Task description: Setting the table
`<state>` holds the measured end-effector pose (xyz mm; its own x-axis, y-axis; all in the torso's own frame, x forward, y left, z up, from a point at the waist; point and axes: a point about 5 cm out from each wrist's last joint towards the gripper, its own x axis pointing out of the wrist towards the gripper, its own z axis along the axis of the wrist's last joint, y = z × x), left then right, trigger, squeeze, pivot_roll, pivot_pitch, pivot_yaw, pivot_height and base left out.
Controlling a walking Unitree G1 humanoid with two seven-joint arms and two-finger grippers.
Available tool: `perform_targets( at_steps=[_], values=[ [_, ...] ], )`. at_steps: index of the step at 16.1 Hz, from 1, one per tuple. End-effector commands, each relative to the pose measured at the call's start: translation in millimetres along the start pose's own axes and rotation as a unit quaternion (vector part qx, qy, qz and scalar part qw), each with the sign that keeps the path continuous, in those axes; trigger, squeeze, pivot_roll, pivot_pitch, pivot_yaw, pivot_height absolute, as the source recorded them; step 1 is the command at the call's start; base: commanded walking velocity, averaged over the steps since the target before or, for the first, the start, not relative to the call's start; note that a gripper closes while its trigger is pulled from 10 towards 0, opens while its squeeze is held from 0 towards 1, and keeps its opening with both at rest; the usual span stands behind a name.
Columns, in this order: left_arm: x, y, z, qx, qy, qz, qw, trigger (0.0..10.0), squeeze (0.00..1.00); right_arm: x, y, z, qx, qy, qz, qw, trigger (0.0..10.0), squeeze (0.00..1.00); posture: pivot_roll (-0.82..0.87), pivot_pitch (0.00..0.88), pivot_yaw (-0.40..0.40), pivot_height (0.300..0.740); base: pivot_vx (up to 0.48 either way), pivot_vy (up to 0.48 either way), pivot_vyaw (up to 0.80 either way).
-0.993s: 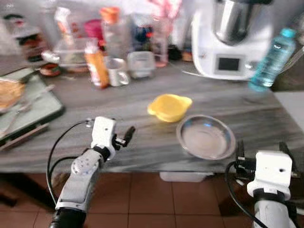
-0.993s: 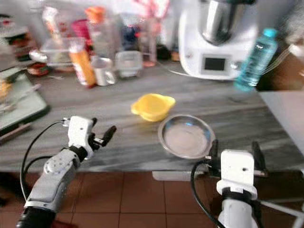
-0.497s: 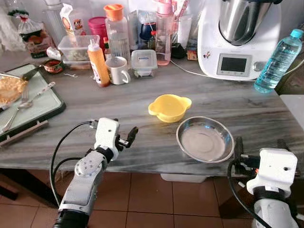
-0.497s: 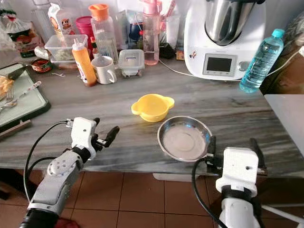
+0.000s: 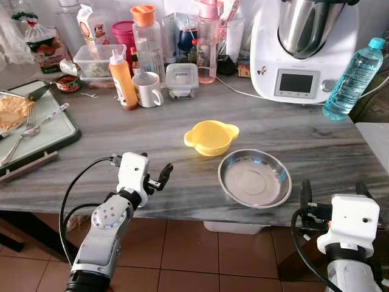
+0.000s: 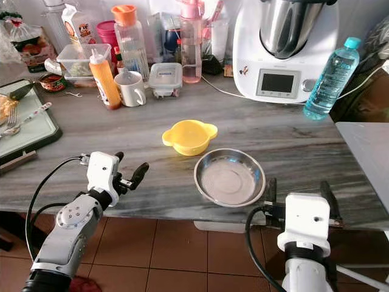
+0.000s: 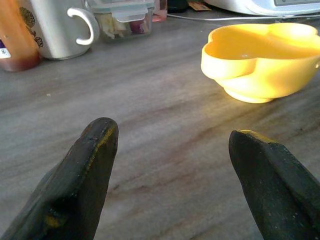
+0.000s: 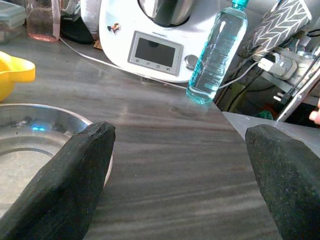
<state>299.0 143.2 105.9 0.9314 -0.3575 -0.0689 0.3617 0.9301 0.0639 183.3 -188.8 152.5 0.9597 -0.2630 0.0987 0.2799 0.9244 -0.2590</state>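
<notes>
A yellow bowl [image 5: 211,136] with two small handles sits mid-table on the grey marble table [image 5: 91,164]. An empty steel plate [image 5: 254,178] lies just right of it, near the front edge. My left gripper [image 5: 155,165] hovers open above the front edge, left of the bowl, with nothing between its fingers. In the left wrist view the bowl [image 7: 262,60] lies ahead, beyond the fingers [image 7: 90,165]. My right gripper [image 6: 299,190] stands open at the front edge, right of the plate. In the right wrist view the plate [image 8: 30,145] lies beside one finger [image 8: 70,180].
A green tray [image 5: 58,131] with a fork and spoon sits at the far left. Along the back stand an orange sauce bottle [image 5: 123,79], white mug [image 5: 148,89], lidded container [image 5: 181,79], white food processor [image 5: 304,48] and water bottle [image 5: 352,79]. Tiled floor below.
The head view has sharpened and shifted, so the bowl and plate sit slightly further left in the picture. Both grippers stay open in much the same pose.
</notes>
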Motion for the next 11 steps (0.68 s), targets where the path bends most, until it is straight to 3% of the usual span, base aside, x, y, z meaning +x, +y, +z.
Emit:
perform_targets(
  at_steps=[1, 11],
  values=[
    [-1.3, 0.5, 0.6, 0.007, 0.003, -0.001, 1.0, 10.0, 0.0, -0.6, 2.0, -0.3, 0.0, 0.001, 0.004, 1.0, 10.0, 0.0, -0.02, 0.08, 0.033, 0.74, 0.0, 0.0, 0.0],
    [-1.2, 0.1, -0.6, 0.009, 0.011, -0.005, 1.0, 10.0, 0.0, -1.1, 4.1, -1.3, 0.0, 0.004, 0.002, 1.0, 10.0, 0.0, -0.02, 0.083, 0.039, 0.74, 0.0, 0.0, 0.0]
  ],
)
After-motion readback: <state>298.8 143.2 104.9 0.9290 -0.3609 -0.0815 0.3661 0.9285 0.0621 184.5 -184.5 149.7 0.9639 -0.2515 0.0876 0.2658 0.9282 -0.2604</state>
